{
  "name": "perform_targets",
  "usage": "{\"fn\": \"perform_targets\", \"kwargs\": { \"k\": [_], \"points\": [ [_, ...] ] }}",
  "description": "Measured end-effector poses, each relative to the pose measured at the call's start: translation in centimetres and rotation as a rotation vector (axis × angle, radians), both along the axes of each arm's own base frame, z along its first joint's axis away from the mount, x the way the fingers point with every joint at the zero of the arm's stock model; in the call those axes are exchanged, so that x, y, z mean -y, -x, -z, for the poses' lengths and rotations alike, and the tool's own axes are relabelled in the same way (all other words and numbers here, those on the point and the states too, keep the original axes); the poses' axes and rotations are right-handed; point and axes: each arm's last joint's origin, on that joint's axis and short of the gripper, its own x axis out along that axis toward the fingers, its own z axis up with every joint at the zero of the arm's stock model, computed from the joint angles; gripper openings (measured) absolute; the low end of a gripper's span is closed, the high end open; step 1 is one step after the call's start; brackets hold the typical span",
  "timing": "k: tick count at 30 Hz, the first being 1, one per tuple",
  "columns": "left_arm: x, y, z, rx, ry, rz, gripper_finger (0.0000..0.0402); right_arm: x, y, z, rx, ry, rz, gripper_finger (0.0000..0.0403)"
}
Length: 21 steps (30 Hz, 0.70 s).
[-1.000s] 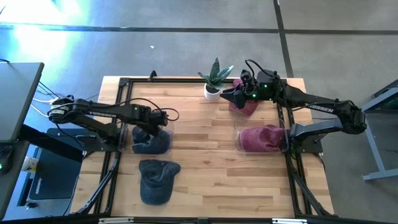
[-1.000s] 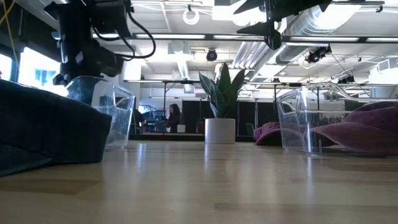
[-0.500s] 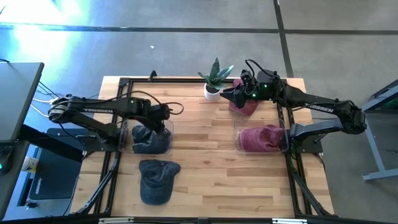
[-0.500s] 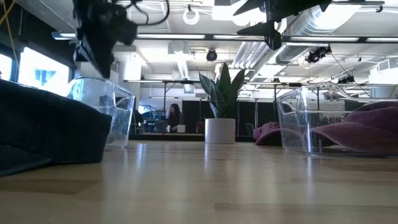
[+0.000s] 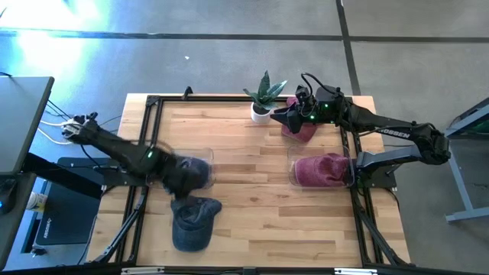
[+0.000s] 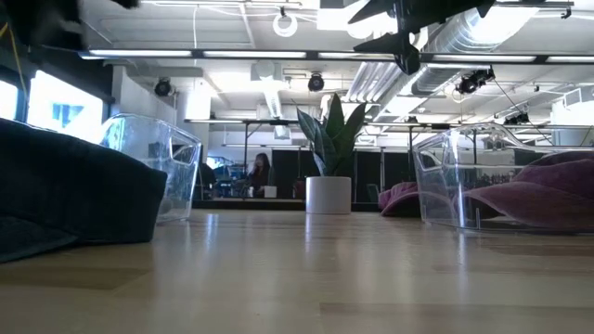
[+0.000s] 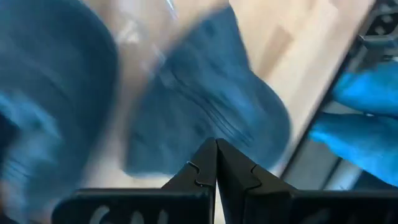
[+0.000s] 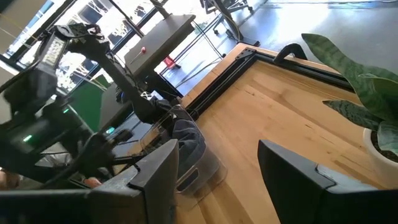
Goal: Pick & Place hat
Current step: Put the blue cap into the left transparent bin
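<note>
**Desk:** Where were the hats when you looked?

**Operator:** I counted four. A dark blue hat (image 5: 190,221) lay loose on the table (image 5: 252,191) near its front edge, left of centre. Just behind it a second blue hat (image 5: 192,171) sat in the clear bin (image 5: 205,173) on the left side. On the right a maroon hat (image 5: 321,169) filled the other clear bin (image 5: 293,173), and another maroon hat (image 5: 299,127) lay on the wood near the back edge, just beside the potted plant (image 5: 263,98).

**Desk:** And the left gripper?

**Operator:** The left gripper (image 7: 216,163) had its fingers pressed together with nothing between them. From above I saw that arm blurred, reaching in from the left edge, its tip over the left bin. Its wrist camera looked down on blue fabric and a strip of bare wood past the meeting fingertips.

**Desk:** The right one?

**Operator:** The right gripper (image 5: 284,117) hung above the table at the back, right of the plant and over the loose maroon hat. I saw its fingers (image 8: 160,177) partly open, gripping nothing. In the table-level view it sat up near the top, clear of the wood
</note>
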Motion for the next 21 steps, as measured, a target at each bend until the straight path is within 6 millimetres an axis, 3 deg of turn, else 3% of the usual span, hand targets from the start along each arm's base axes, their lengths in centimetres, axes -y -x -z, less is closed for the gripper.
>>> {"fn": "perform_targets", "kwargs": {
  "k": [4,9,14,21],
  "points": [
    [3.7,1.7,-0.2,-0.023,0.073,-0.136,0.0001,0.0,0.0,0.0,-0.005,0.030,-0.021,0.0215],
    [7.9,3.9,-0.6,0.104,0.146,-0.231,0.0028,-0.1,0.0,0.0,-0.008,0.066,-0.066,0.0215],
    [11.4,4.4,0.7,0.246,0.107,-0.115,0.0108,-0.3,-0.1,0.1,-0.018,0.080,-0.082,0.0215],
    [14.7,2.9,4.6,0.291,-0.062,0.206,0.0249,-1.7,-0.5,0.3,-0.039,0.025,-0.095,0.0215]
  ]
}}
